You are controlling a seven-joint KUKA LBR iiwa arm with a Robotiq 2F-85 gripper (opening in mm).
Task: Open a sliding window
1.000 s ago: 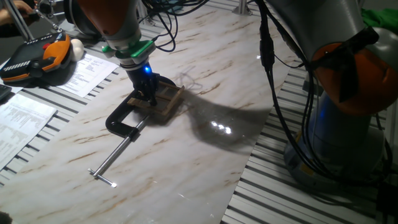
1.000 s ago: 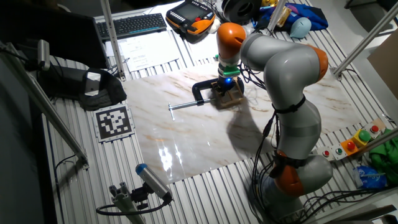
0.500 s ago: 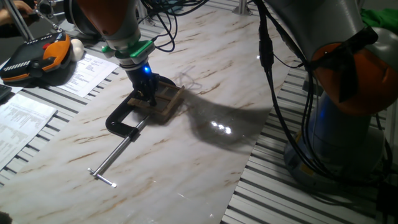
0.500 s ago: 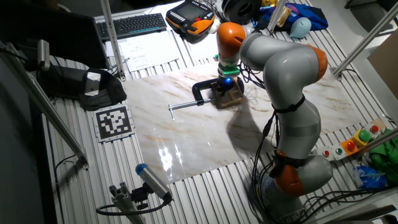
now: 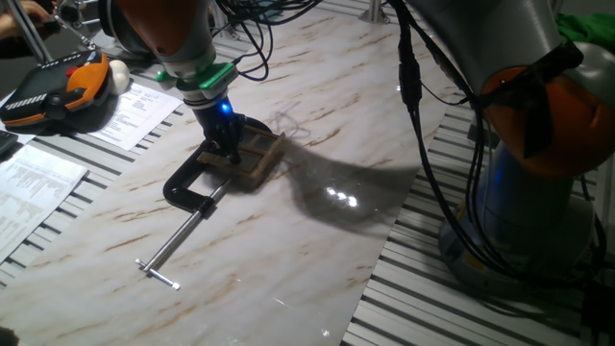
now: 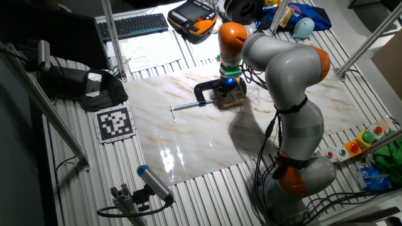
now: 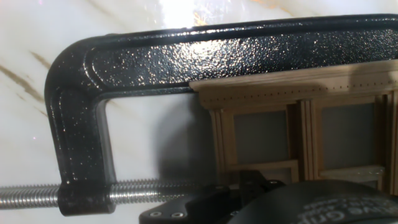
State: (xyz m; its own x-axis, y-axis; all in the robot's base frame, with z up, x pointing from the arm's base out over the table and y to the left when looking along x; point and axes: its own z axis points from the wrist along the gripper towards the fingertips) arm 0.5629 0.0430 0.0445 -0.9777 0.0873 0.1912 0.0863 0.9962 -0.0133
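Note:
The sliding window point(image 5: 258, 157) is a small tan wooden frame lying flat on the marble board, also seen in the other fixed view point(image 6: 235, 96). In the hand view its panes and thin bars point(image 7: 298, 124) fill the right side. A black C-clamp point(image 5: 189, 185) lies partly beneath it, with the steel screw rod point(image 5: 178, 245) pointing away from it. My gripper point(image 5: 228, 147) points straight down onto the window's clamp-side part, its dark fingers touching or just above the wood. The fingertips are hidden by the hand, so their spacing does not show.
An orange and black teach pendant point(image 5: 58, 86) and paper sheets point(image 5: 34, 183) lie at the left. Cables point(image 5: 423, 144) hang by the robot base point(image 5: 538, 192). A keyboard point(image 6: 138, 25), a marker tag point(image 6: 114, 123) and a button box point(image 6: 361, 139) ring the board.

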